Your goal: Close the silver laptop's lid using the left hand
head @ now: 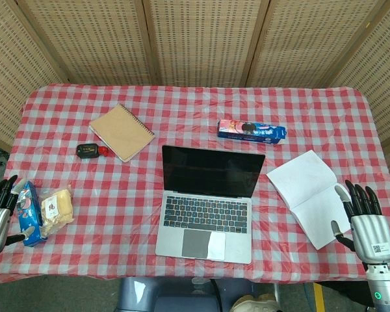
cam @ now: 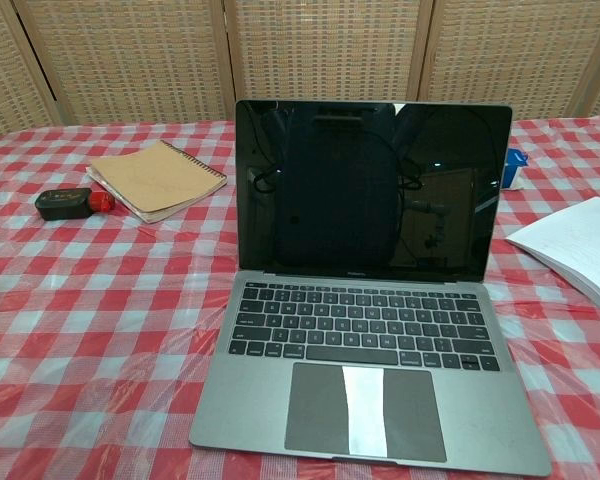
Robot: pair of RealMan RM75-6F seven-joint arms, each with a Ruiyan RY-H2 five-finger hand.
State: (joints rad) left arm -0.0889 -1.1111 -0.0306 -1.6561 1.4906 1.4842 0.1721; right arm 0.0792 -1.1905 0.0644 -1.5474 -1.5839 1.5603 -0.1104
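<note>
At the far left edge of the checkered counter [head: 78,78], the left robot hand [head: 0,211] waits low at the near corner, fingers spread and holding nothing — just beside a blue snack packet [head: 28,213] and a pale wrapped bun [head: 56,209]. The silver laptop [head: 208,203] stands open at the middle of the counter's near side, well apart from that robot hand and off to its right, its dark screen [cam: 370,190] upright and facing the robot, its hinge line running left to right across the counter. The lid's top edge lies on the far side of the keyboard [cam: 358,325], so the left arm will likely have to travel right and forward, reaching behind the screen to tip it down toward the robot. Beyond the laptop lie a tan notebook [head: 121,132], a small black bottle with a red cap [head: 91,151] and a blue packet [head: 251,132]. At the right, a white open booklet [head: 312,195] sits near the right robot hand [head: 363,218], likewise spread and empty — about as far from the laptop as the left, though the task names the left.
</note>
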